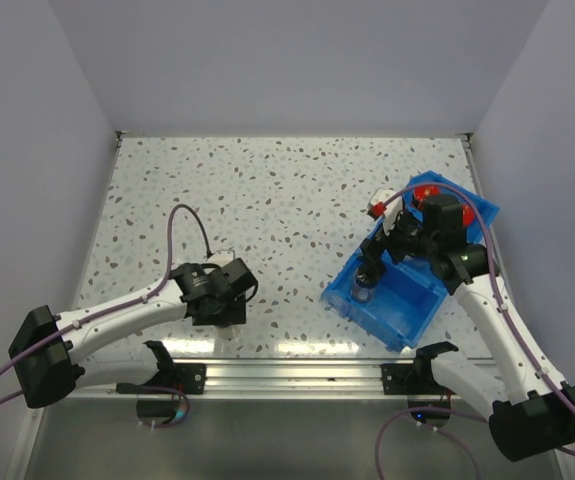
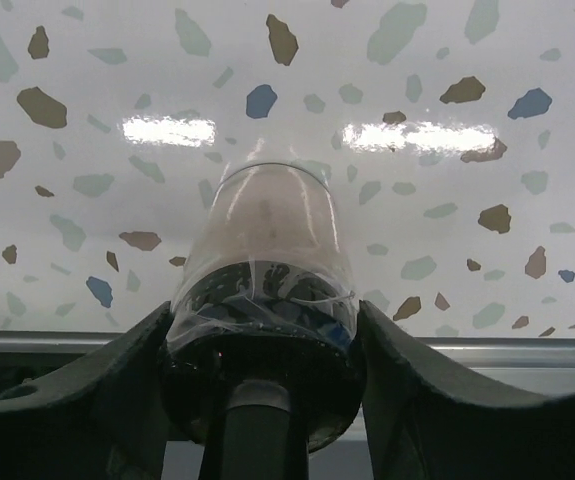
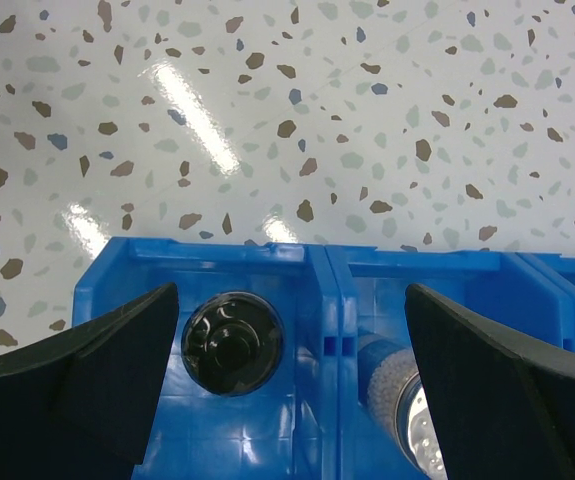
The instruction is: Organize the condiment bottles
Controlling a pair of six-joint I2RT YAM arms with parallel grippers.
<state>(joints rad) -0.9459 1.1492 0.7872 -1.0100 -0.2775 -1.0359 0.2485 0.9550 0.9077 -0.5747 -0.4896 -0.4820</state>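
The left gripper (image 2: 264,312) has its fingers (image 2: 117,385) closed against both sides of a clear shaker jar (image 2: 267,230). They hold it near its black lid, probably so that it does not tip when lifted. This jar rests on the table (image 2: 447,70), close to the metal rail (image 2: 537,345), with open surface beyond it. The right gripper (image 3: 292,300) hangs spread wide over the blue bin (image 3: 217,250). A black-lidded jar (image 3: 232,343) and a silver-capped jar (image 3: 407,400) sit there in neighbouring compartments, and the divider leaves plenty of room.

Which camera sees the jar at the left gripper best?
Left wrist: the jar is in the lower middle of the view, right between the fingers of the left gripper. From the top, the gripper mostly hides it. The right wrist view misses it.
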